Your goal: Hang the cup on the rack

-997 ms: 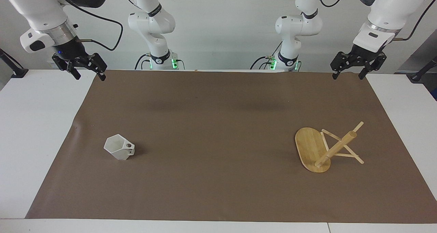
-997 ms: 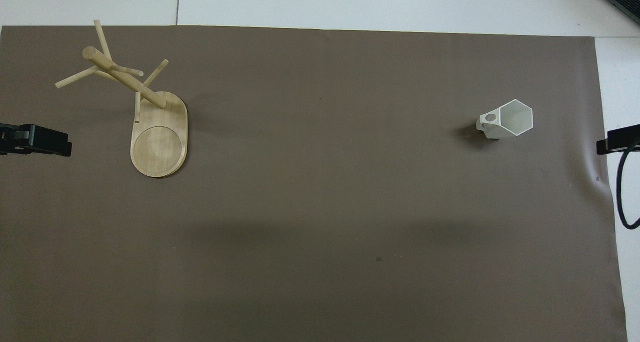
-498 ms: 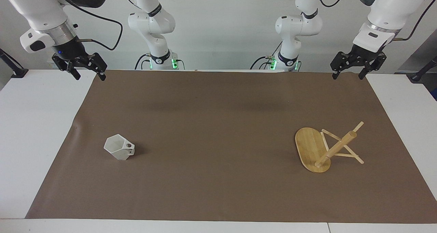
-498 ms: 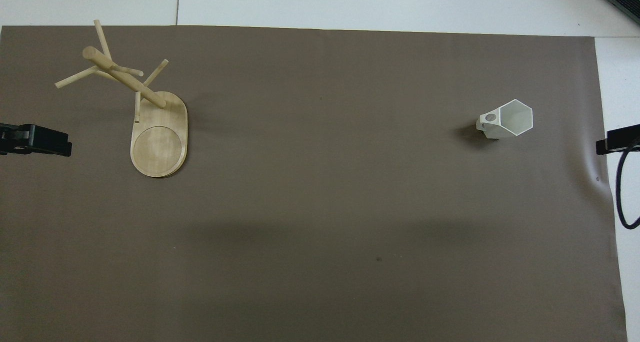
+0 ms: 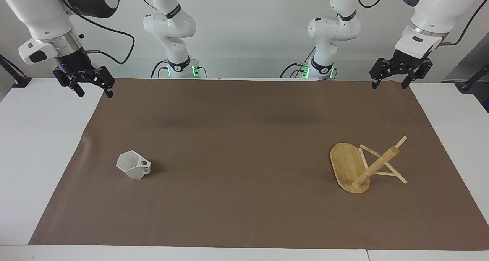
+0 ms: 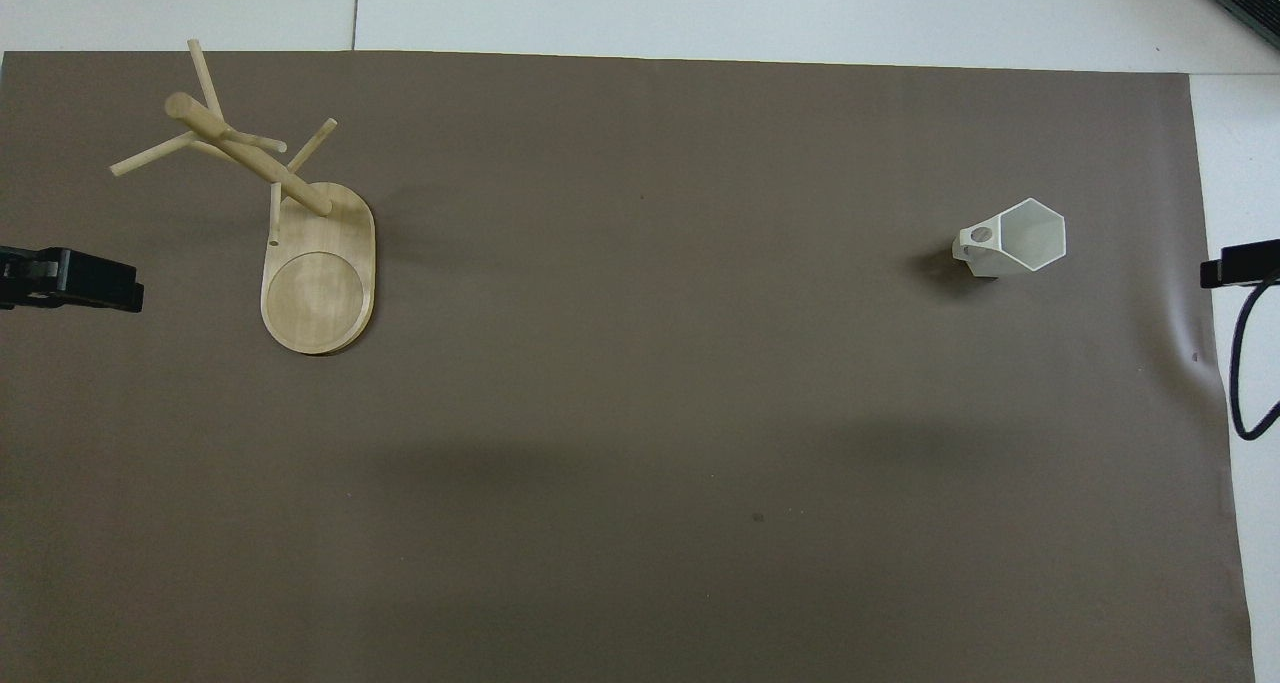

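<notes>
The white faceted cup [image 5: 133, 166] [image 6: 1016, 238] stands on the brown mat toward the right arm's end of the table, rim up, its pierced handle turned toward the table's middle. Toward the left arm's end, the bamboo rack [image 5: 363, 166] [image 6: 317, 281] stands on its oval base with its pegs bare. My right gripper [image 5: 94, 93] [image 6: 1240, 263] hangs open and empty over the mat's side edge at the right arm's end, well apart from the cup. Over the mat's opposite side, my left gripper [image 5: 388, 86] [image 6: 72, 280] waits, open and empty.
The brown mat [image 5: 244, 138] covers most of the white table [image 5: 34, 146]. A black cable [image 6: 1240, 383] loops by the right gripper. The base of a stand [image 5: 17, 79] sits at the table's corner near the right arm.
My right gripper has sunk a little and shifted slightly outward toward its end of the table. The left gripper, cup and rack have not moved.
</notes>
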Robot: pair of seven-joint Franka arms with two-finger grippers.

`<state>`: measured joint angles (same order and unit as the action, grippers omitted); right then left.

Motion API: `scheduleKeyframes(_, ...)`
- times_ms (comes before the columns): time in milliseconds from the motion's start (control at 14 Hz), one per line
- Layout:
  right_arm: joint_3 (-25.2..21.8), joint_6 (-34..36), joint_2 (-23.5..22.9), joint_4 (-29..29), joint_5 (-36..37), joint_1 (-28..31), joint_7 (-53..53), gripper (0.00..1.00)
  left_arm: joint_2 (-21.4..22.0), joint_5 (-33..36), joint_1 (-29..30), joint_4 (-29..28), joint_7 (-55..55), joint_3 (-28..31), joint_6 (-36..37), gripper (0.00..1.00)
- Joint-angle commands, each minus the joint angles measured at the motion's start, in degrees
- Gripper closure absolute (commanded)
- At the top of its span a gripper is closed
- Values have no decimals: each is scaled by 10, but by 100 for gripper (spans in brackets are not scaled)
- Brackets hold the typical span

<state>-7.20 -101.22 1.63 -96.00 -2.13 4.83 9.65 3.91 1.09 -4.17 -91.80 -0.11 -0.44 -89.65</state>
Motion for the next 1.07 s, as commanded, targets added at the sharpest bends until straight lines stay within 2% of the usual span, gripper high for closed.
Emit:
scheduleKeyframes(0,2,-69,-5,-42,5,1,23,0,9,-3,-5,-7,-1,4,-6,0)
scheduleKeyframes(356,3,-207,-76,-91,4,-12,42,0,9,-3,-5,-7,0,4,-6,0)
scheduleKeyframes(498,3,-247,-112,-93,3,-15,41,0,9,-3,-5,-7,0,4,-6,0)
scheduleKeyframes(712,3,-294,-154,-93,-5,-12,42,0,9,-3,-5,-7,0,4,-6,0)
scheduleKeyframes(997,3,-319,-176,-93,-5,-11,42,0,9,-3,-5,-7,0,4,-6,0)
